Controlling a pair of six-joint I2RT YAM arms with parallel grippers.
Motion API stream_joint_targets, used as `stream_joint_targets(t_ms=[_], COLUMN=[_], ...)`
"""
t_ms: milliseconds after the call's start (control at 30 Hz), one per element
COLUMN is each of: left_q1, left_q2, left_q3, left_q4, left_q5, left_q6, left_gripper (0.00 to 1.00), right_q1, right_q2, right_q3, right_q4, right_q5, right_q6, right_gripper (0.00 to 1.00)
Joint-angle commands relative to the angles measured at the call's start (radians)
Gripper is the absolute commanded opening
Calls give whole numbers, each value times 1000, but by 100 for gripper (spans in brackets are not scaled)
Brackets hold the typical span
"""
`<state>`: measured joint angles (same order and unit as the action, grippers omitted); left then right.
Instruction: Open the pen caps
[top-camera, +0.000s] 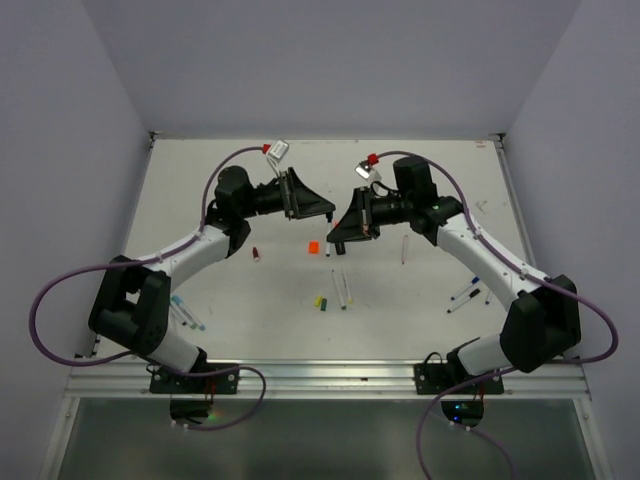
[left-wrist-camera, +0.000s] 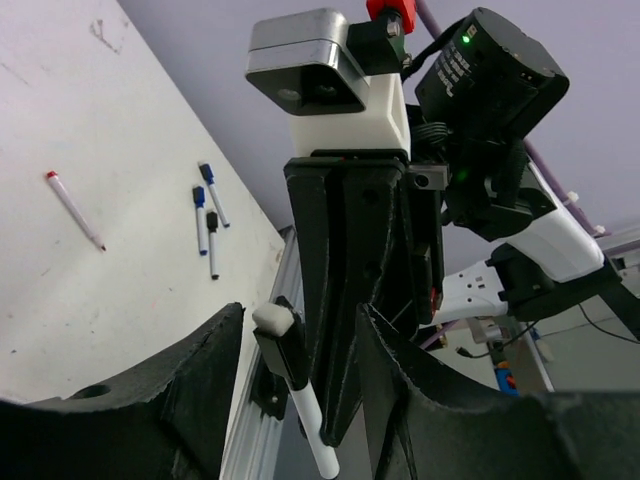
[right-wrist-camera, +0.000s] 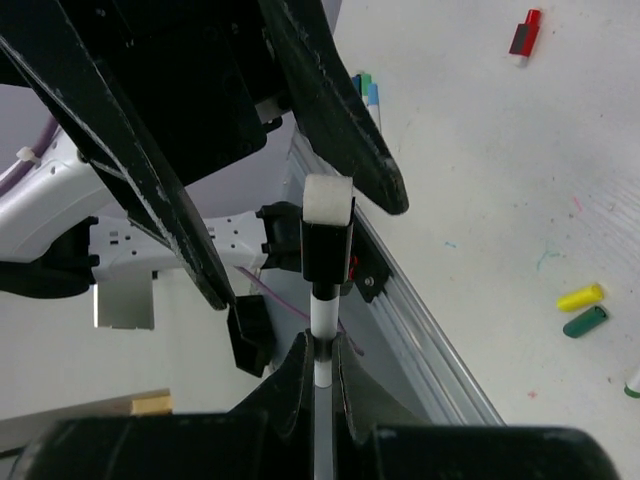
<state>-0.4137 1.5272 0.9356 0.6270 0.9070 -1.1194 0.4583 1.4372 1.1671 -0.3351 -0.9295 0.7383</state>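
My right gripper (right-wrist-camera: 320, 345) is shut on a slim white pen (right-wrist-camera: 321, 318), held off the table. The pen's black cap (right-wrist-camera: 327, 245), with a white end, sticks out beyond the fingers. My left gripper (left-wrist-camera: 300, 315) faces it, its jaws open around the cap (left-wrist-camera: 281, 345) with a gap on each side. The cap sits closer to one finger (left-wrist-camera: 195, 395) than to the other. From above, the two grippers (top-camera: 322, 213) (top-camera: 337, 236) meet over the middle of the table.
On the table (top-camera: 420, 310) lie an orange cap (top-camera: 313, 247), a red cap (top-camera: 256, 253), green and yellow caps (top-camera: 321, 301), and white pens at the centre (top-camera: 343, 288), right (top-camera: 465, 295) and left (top-camera: 188, 315). The aluminium rail (top-camera: 330, 375) runs along the near edge.
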Motion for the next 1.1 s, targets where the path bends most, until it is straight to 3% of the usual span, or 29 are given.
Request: stream_joint_targets(t_ms=[0, 267, 433, 533, 567, 633, 700, 800, 900, 1067], left_q1=[-5, -8, -8, -10, -8, -10, -10, -8, -8, -10], left_q2=[-10, -18, -19, -12, -10, -1, -4, -19, -44, -73], left_q3=[-26, -49, -52, -50, -50, -50, -55, -58, -52, -9], left_q4=[138, 197, 208, 232, 238, 243, 255, 199, 111, -56], left_q5=[56, 79, 84, 84, 84, 84, 79, 44, -9, -92], left_q6=[-69, -112, -125, -146, -154, -171, -184, -175, -146, -62], left_gripper=[51, 51, 43, 27, 12, 0, 0, 0, 0, 0], right_q1=[5, 5, 5, 5, 5, 5, 5, 5, 5, 11], right_q2=[9, 14, 12, 9, 11, 12, 17, 19, 23, 51], right_q3=[-10, -23, -40, -50, -52, -57, -57, -46, -37, -24], right_q4=[99, 133, 153, 156, 156, 156, 171, 170, 166, 163], right_q5=[-46, -58, -65, -69, -71, -66, -68, -52, -42, -26], right_q6=[50, 69, 81, 81, 79, 76, 78, 62, 53, 49], right_gripper=[0, 0, 0, 0, 0, 0, 3, 25, 33, 33])
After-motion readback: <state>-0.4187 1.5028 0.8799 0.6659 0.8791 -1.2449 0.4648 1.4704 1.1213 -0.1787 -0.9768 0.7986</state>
